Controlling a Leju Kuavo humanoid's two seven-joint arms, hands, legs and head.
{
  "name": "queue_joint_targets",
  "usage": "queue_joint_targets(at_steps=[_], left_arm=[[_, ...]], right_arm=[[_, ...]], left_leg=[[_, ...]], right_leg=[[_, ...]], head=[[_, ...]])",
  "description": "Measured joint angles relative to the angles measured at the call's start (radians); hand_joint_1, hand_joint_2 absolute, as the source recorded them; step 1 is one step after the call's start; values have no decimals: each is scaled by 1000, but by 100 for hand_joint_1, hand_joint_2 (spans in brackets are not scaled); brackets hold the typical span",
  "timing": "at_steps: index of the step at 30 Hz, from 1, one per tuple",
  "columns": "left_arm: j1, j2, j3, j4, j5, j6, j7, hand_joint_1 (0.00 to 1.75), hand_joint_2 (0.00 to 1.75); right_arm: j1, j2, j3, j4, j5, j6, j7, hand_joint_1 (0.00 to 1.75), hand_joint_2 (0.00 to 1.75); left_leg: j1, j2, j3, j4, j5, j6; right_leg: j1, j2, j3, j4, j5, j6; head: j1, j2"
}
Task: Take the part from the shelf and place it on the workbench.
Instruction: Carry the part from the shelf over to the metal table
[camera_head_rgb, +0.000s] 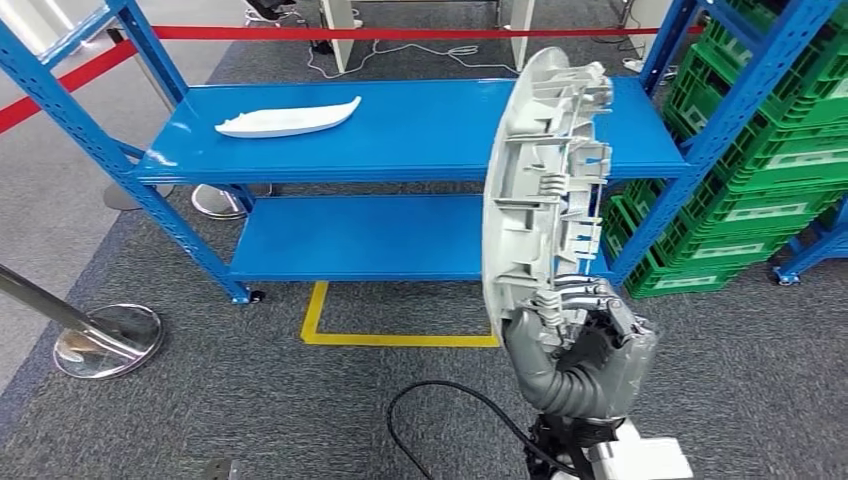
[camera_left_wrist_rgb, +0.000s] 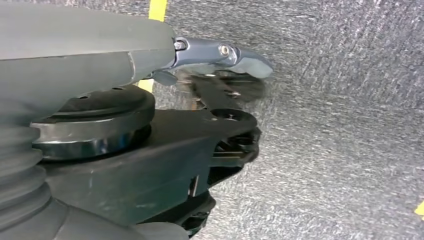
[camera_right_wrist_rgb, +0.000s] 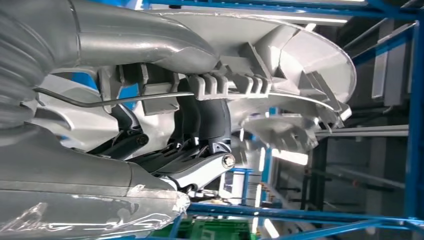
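One grey part (camera_head_rgb: 545, 180) upright in right hand (camera_head_rgb: 585, 350); markings: unreadable

Grey carpet floor (camera_head_rgb: 300, 400) with yellow tape (camera_head_rgb: 330, 335), green crates (camera_head_rgb: 770, 170), red barrier tape (camera_head_rgb: 400, 33), chrome stanchion base (camera_head_rgb: 108, 341).

A: The large ribbed plastic part (camera_head_rgb: 545, 180) is pale grey-white all over, and the right hand (camera_head_rgb: 580, 355) beneath it is a darker grey with near-black fingers (camera_right_wrist_rgb: 210, 120).

B: The metal shelf (camera_head_rgb: 400, 130) is bright blue; the small curved piece (camera_head_rgb: 288, 120) on it is white.

A: Stacked crates (camera_head_rgb: 770, 150) are green. The carpet floor (camera_head_rgb: 250, 400) is speckled grey with a yellow tape line (camera_head_rgb: 330, 335).

B: The left hand (camera_left_wrist_rgb: 220, 55) looks bluish-grey, though it's blurred. The barrier ribbon (camera_head_rgb: 400, 33) is red.
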Motion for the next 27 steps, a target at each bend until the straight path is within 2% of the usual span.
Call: queue_joint_targets(at_steps=[1,2,3,4,5,6,7,8,11,12,14,15,16,17,18,19,20,21,22,23,25,26,27], left_arm=[[0,0,0,0,-1,-6,-7,0,175],[0,0,0,0,-3,-11,-14,0,175],[1,1,0,0,-4,-15,-19,0,175],[1,1,0,0,-6,-17,-22,0,175],[1,1,0,0,-6,-19,-25,0,175],[0,2,0,0,-6,-20,-27,0,175],[-1,2,0,0,-7,-21,-29,0,175],[-2,1,0,0,-7,-22,-30,0,175],[0,1,1,0,-7,-21,-30,0,175],[1,1,1,0,-7,-18,-28,0,175],[2,0,2,0,-7,-12,-19,0,175],[2,0,3,0,-7,-10,-14,0,175],[3,0,4,0,-7,-8,-10,0,175],[4,0,5,0,-7,-7,-8,0,175],[4,0,6,0,-7,-6,-6,0,175],[5,0,6,0,-8,-6,-4,0,175],[5,0,6,0,-8,-6,-3,0,175],[4,-1,7,0,-8,-6,-3,0,175],[4,-1,7,0,-8,-6,-3,0,175],[4,-1,8,0,-8,-6,-3,0,175],[3,-2,12,0,-8,-6,-2,0,175],[3,-2,14,0,-8,-6,-2,0,175],[4,-2,16,0,-8,-6,-2,0,175]], right_arm=[[0,0,0,0,0,0,1,175,175],[0,0,0,0,0,0,1,175,175],[0,0,0,0,0,0,1,175,175],[0,0,0,0,0,0,1,175,175],[0,0,0,0,0,1,1,175,175],[0,0,0,0,0,1,1,175,175],[0,0,0,0,0,1,2,175,175],[0,0,1,0,0,2,2,175,175],[0,0,1,0,0,4,2,175,175],[0,-1,1,0,0,5,3,175,175],[-1,-1,1,0,0,6,4,175,175],[-1,-2,1,0,0,7,5,175,175],[-1,-2,1,0,0,7,5,175,175],[-1,-2,1,0,0,8,6,175,175],[-1,-2,1,0,-1,8,7,175,175],[-1,-2,1,0,-1,8,7,175,175],[-1,-2,1,0,-1,8,7,175,175],[-2,-2,1,0,-1,8,7,175,175],[-2,-2,1,0,0,9,7,175,175],[-3,-2,2,0,0,9,7,175,175],[-3,-2,3,0,0,10,7,175,175],[-3,-2,4,0,0,11,7,175,175],[-4,-2,4,0,0,12,7,175,175]], left_leg=[[0,0,-15,55,-20,-2],[0,0,-15,83,-20,-2],[0,0,2,74,-3,-2],[0,0,38,29,22,0],[0,0,87,-38,44,2],[0,0,136,-109,56,6],[-1,0,171,-163,61,10],[-2,0,189,-195,60,15],[-3,0,185,-208,64,36],[-1,1,183,-209,69,44],[0,2,174,-209,80,55],[0,2,167,-208,85,57],[-1,2,160,-207,90,58],[-2,2,154,-205,94,58],[-2,1,148,-204,98,57],[-2,1,144,-203,101,56],[-2,0,141,-202,104,53],[-4,0,139,-200,107,50],[-5,0,136,-199,110,45],[-6,0,132,-197,114,40],[-6,0,123,-195,123,28],[-5,0,118,-192,120,22],[-4,0,109,-177,104,16]], right_leg=[[0,0,-12,1,9,0],[0,0,-22,1,17,1],[0,0,-31,1,23,2],[0,1,-38,1,29,5],[0,1,-43,2,34,9],[1,1,-47,4,38,13],[3,1,-50,6,42,18],[5,1,-53,8,46,24],[4,0,-63,14,49,41],[3,-1,-73,35,31,46],[2,-1,-117,141,-39,56],[2,-1,-144,213,-78,59],[2,-1,-166,273,-104,60],[2,-1,-171,300,-112,61],[2,-1,-156,286,-101,60],[2,-1,-120,232,-75,58],[2,-1,-72,154,-45,55],[3,-1,-29,83,-23,52],[4,0,-1,33,-9,47],[5,1,9,10,-4,43],[7,3,-1,10,4,30],[6,2,-8,10,10,23],[5,1,-15,9,17,15]], head=[[0,0],[0,0],[0,0],[0,0],[0,0],[0,0],[0,0],[0,0],[0,0],[2,0],[7,0],[9,0],[9,0],[10,0],[10,0],[10,0],[10,0],[10,0],[10,0],[9,0],[8,0],[8,0],[7,0]])
